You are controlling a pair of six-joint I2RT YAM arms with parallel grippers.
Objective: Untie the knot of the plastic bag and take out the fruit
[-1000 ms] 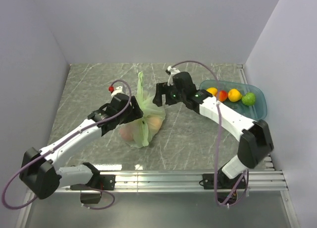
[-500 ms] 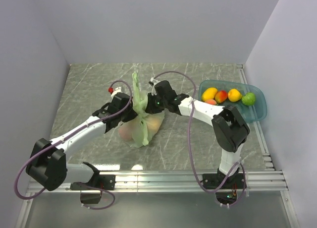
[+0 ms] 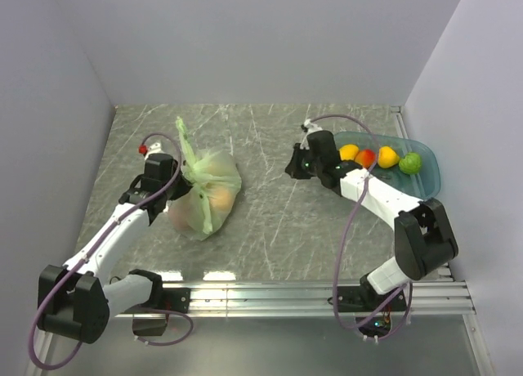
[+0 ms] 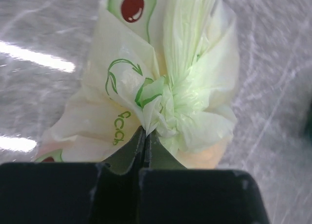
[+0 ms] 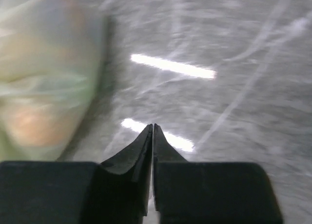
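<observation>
Fingers [image 4: 127,155] of the left gripper [image 4: 145,132] stayed pinched on the plastic bag [image 4: 92,121] just under the knot [image 4: 163,100], which remained tied. Since half a second before, that arm had dragged the bag leftward across the table [image 3: 270,229]. The fruit [image 3: 219,199] showed only as a peach-tinted blur through the film. The right gripper [image 5: 152,128] had let go and pulled back beside the blue tray [image 3: 426,188], its jaws pressed together on nothing, well apart from the bag.

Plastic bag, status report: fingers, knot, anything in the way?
Left fingers shut, pinching the plastic bag just under the knot. Right fingers shut, empty, apart from the bag. Knot tied, fruit inside. Nothing blocking.
</observation>
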